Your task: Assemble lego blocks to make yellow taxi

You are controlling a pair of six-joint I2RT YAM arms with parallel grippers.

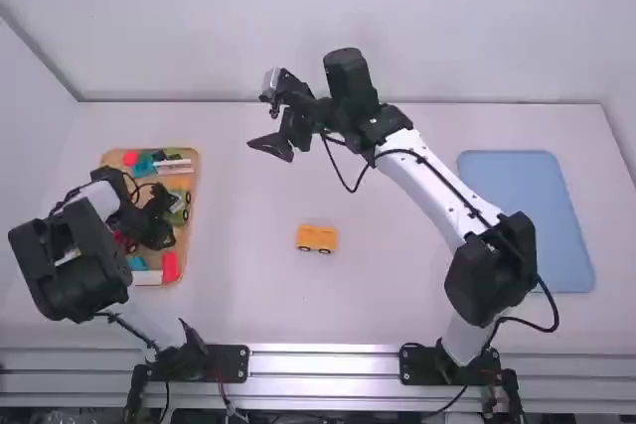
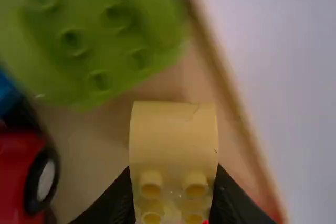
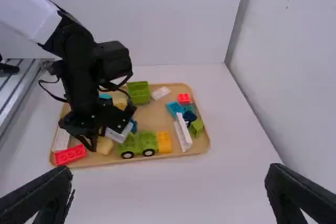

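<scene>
Inside the tray at the left, my left gripper (image 1: 159,231) is low among the blocks. In the left wrist view the left gripper (image 2: 172,203) is shut on a curved yellow block (image 2: 173,135), one finger on each side. The right wrist view also shows this pale yellow block (image 3: 104,146) by the left fingertips. An orange-yellow car piece with dark wheels (image 1: 317,238) stands alone mid-table. My right gripper (image 1: 268,114) is over the far middle of the table, open and holding nothing; in the right wrist view the right gripper (image 3: 168,190) has its fingers wide apart.
The wooden tray (image 1: 195,215) holds a green wheeled piece (image 3: 137,144), a yellow block (image 3: 164,142), red blocks (image 3: 70,154) and several others. In the left wrist view a green studded block (image 2: 94,35) is close by. A blue tray (image 1: 527,220) lies at the right.
</scene>
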